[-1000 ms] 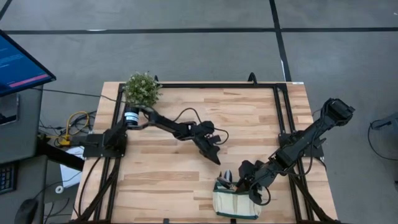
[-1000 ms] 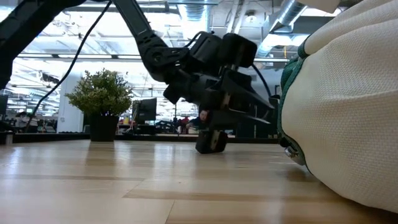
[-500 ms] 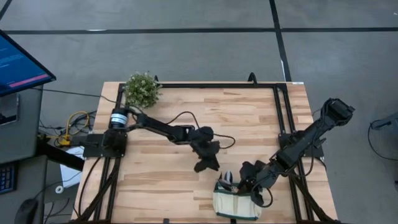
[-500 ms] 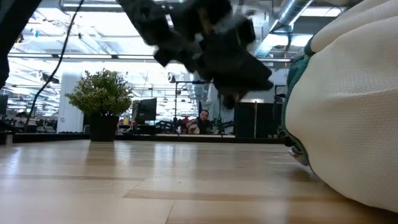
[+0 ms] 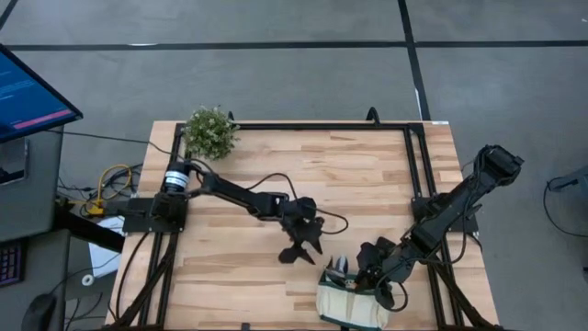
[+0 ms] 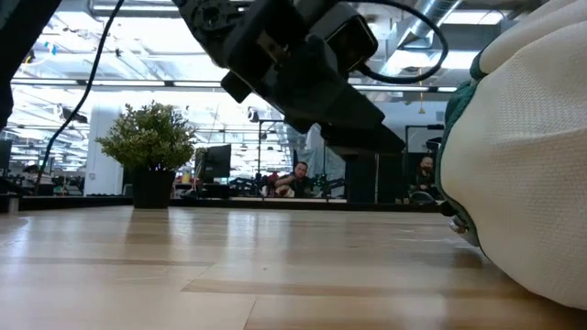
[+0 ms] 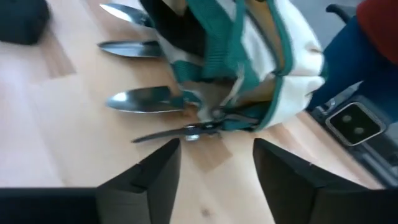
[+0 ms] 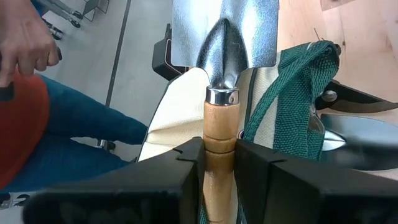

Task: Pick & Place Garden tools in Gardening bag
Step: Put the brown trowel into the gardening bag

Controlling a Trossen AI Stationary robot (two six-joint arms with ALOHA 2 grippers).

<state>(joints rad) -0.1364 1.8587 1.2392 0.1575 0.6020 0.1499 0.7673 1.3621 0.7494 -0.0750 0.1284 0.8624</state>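
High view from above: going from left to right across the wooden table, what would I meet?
Bushy green potted plant → left arm's dark two-finger tool, open above the wood → small beige canvas gardening bag with green trim → right arm's dark tool, at the bag, shut on a wooden-handled trowel with a silver metal head.

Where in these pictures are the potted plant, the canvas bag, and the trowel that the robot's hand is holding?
potted plant (image 5: 210, 131), high view, middle of its green leaves
canvas bag (image 5: 349, 308), high view, beige side panel
trowel (image 8: 218, 134), right wrist view, wooden handle just below the metal collar
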